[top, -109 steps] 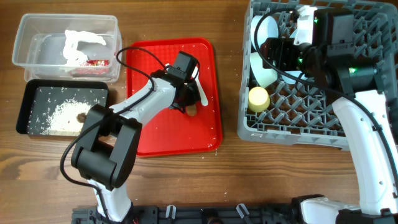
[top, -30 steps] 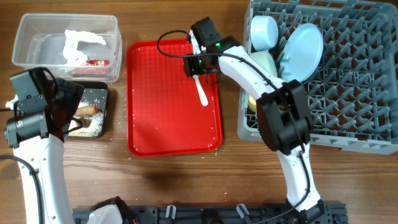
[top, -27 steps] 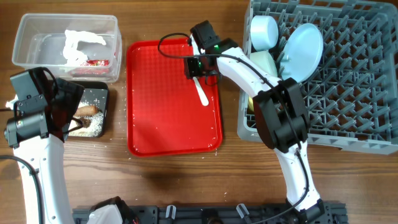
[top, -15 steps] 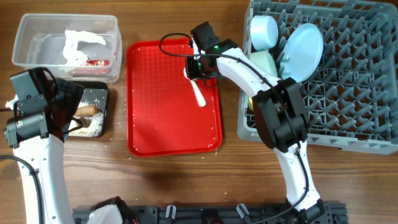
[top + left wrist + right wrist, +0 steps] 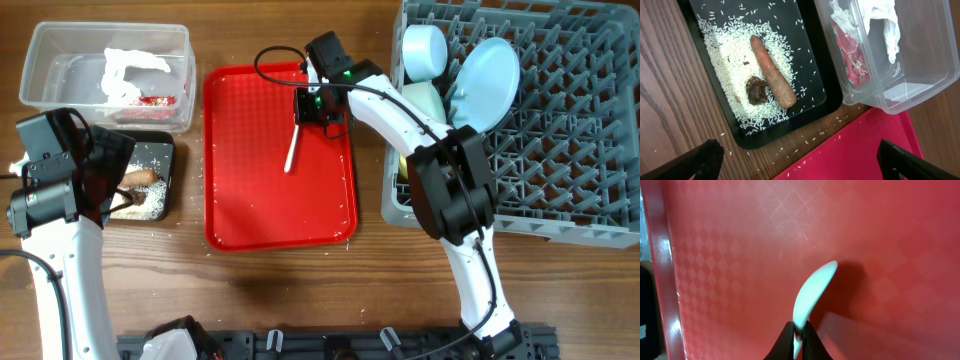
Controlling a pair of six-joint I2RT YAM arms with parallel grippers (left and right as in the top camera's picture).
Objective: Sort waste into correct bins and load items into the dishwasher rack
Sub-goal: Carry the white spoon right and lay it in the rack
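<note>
**Overhead view.** We mark the right gripper [image 5: 318, 106] over the upper right part of the red serving tray [image 5: 250, 215]. Its jaws are clamped on one end of the white spoon [image 5: 291, 152]. The spoon slants down and to the left, well inside the tray's raised rim. Bare red floor lies on every side of it, most of it below.

The dishwasher rack [image 5: 560, 190] stands just beside the tray's right edge, with a narrow strip of wood between them. Along the rack's left side we note:
- the teal bowl [image 5: 424, 48];
- the pale plate [image 5: 490, 68], leaning on edge among the pegs;
- the white bowl [image 5: 425, 98];
- the yellow cup [image 5: 402, 166], largely hidden behind the right arm.

The rest of the rack shows only pegs. At far left, the left arm covers much of the black tray [image 5: 155, 152], which sits just below the clear tub [image 5: 35, 60].

**Left wrist view.** Here we see what the arm hides from above. The sausage-like stick [image 5: 772, 72] lies on the loose rice [image 5: 730, 55], and the brown lump [image 5: 756, 91] touches its side. In the tub lie the red wrapper [image 5: 852, 57] and the white tissue [image 5: 880, 20]. The left gripper [image 5: 799, 150] hangs with its jaws wide apart and nothing between them.

**Right wrist view.** This view shows the fingers [image 5: 790, 342] pinched together on the spoon's narrow part, and the spoon's shadow falling on the tray to its right. We cannot tell whether the far tip touches the tray.
</note>
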